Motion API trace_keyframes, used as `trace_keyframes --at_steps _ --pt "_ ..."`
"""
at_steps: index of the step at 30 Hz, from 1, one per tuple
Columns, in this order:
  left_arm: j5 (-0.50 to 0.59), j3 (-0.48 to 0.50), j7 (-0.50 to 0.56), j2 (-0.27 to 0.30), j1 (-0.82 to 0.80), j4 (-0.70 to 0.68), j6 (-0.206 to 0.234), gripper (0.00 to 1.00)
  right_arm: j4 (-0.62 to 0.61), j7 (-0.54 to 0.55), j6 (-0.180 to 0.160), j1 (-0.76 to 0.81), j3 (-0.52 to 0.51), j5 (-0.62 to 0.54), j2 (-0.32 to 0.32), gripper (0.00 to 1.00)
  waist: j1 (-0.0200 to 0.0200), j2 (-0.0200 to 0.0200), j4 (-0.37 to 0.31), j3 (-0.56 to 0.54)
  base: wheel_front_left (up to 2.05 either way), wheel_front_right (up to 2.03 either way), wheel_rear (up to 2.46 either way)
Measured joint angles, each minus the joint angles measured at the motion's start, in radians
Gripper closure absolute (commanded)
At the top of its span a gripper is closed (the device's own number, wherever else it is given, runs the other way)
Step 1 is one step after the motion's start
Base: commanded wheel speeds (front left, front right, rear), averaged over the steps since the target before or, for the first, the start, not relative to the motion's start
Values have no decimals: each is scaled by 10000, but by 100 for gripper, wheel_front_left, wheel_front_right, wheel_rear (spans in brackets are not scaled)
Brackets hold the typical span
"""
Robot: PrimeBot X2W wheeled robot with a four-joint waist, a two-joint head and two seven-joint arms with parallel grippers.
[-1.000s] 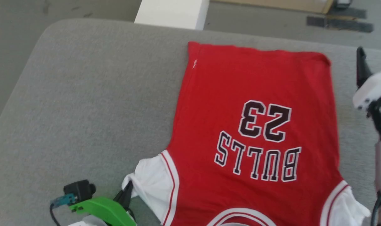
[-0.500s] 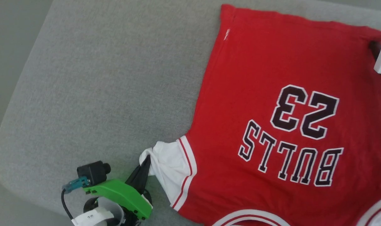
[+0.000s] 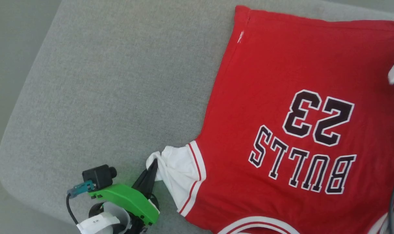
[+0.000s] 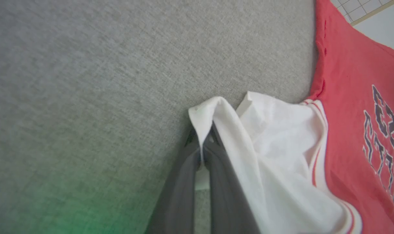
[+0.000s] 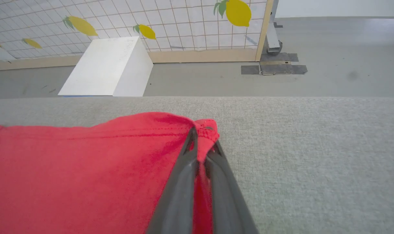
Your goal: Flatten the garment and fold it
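Two pinches on the garment point(image 3: 281, 97): red, spread mostly flat across the right half of the head view on the grey cushion point(image 3: 119, 81). Upside down there, black white-edged "BULLS" and "23" lettering point(image 3: 313, 143); hem toward the top, small white mark point(image 3: 240, 36) near the upper-left hem corner. At lower left, left gripper point(image 3: 153, 167) closed on the bunched tip of the white sleeve point(image 3: 179, 169), with cloth draped over both dark fingers in the left wrist view and thin red stripes along the sleeve's edge. Just below it, a green mount point(image 3: 125, 201) with a small black camera point(image 3: 97, 175). At centre of the right wrist view, right gripper point(image 5: 201, 143) clamped on a red hem corner gathered into a small peak. Beyond the cushion's far edge, upper left of that view, a white block point(image 5: 109, 68) and a lemon-printed grid screen point(image 5: 184, 19).
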Motion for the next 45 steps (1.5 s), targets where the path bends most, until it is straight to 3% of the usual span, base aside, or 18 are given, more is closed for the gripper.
trace_keyframes --at_steps 6,12,18,23,27,31,32,33,34,35,39,45 --pt "6 171 228 334 390 -52 395 100 -1112 -2888 0 2383 -328 1060 316 100 0 0 -339 -829 0 0 0" --pt "29 303 537 677 1198 -476 788 100 -2341 -3457 0 4885 -867 1480 823 100 0 0 -881 -1714 0 0 0" --pt "29 472 832 941 1741 -859 1026 100 -3183 -2063 2 6930 -1189 1812 1057 100 0 0 -1658 -2335 0 0 0" --pt "29 479 1045 1045 1965 -1166 1166 100 -3198 213 2 8084 -1022 2698 1068 100 0 0 -2315 -2731 0 0 0" --pt "29 479 1108 1120 2009 -1375 1231 100 -3457 1877 4 8506 -913 2984 1020 100 -1 0 -2738 -2973 0 0 0" --pt "29 453 1177 1156 2013 -1453 1260 100 -3666 2748 4 8755 -769 3367 993 100 -1 0 -3020 -3119 0 0 0" --pt "29 445 1177 1156 2013 -1475 1260 100 -3737 2769 4 8812 -736 3457 999 91 -1 0 -3075 -3146 0 0 0" --pt "29 437 1177 1156 2013 -1490 1260 100 -3833 2738 4 8881 -681 3499 1005 59 0 0 -3119 -3166 0 0 0" --pt "29 426 1179 1156 2014 -1496 1264 100 -3921 2612 4 8918 -640 3542 1020 10 0 0 -3151 -3183 0 0 0" --pt "29 414 1179 1158 2015 -1499 1269 100 -4000 2426 4 8935 -639 3576 1037 0 0 0 -3167 -3193 0 0 0" --pt "29 326 1195 1160 2014 -1499 1271 100 -4706 882 0 8899 -566 3442 1057 0 0 0 -3131 -3195 0 0 0" --pt "29 209 1237 1160 2009 -1453 1258 100 -5850 -1315 0 8655 619 2857 1047 0 0 0 -2930 -3187 0 0 0"
